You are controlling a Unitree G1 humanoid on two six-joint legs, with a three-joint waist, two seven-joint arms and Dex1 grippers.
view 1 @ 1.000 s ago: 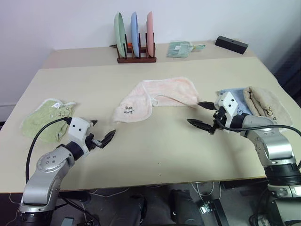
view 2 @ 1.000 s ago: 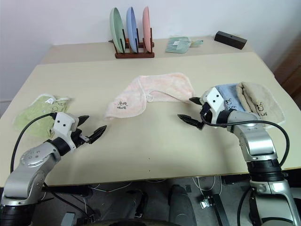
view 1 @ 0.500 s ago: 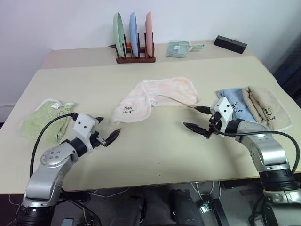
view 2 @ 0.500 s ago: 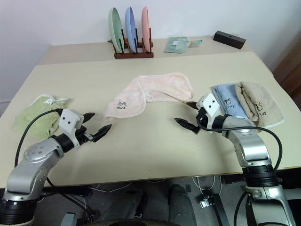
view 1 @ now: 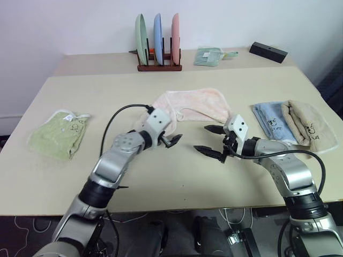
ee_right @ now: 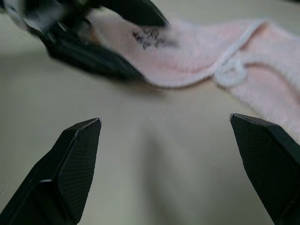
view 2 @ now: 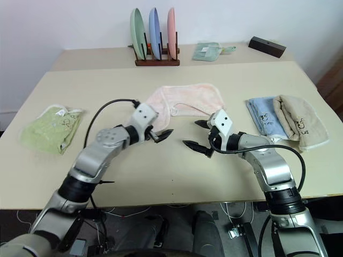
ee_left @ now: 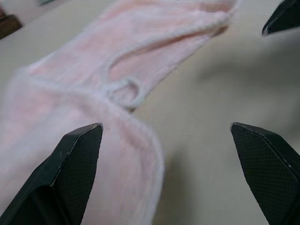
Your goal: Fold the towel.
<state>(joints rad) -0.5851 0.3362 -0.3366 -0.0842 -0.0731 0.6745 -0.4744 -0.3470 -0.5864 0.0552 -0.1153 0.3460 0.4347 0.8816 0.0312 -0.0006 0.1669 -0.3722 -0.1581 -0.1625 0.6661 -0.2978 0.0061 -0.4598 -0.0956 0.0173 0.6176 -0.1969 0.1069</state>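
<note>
Since a second ago my left gripper [view 1: 170, 140] has swung in to the towel's [view 1: 197, 104] near corner, jaws spread, empty; towel lies crosswise mid-table just beyond; my right gripper [view 1: 210, 141], also spread, sits farther off.

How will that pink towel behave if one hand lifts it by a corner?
The pink towel lies rumpled with a folded-over edge, so it will probably droop limply. Its fuzzy terry pile suggests a grip is unlikely to slip. It looks thin, so likely light; pushed, it may bunch rather than slide.
</note>
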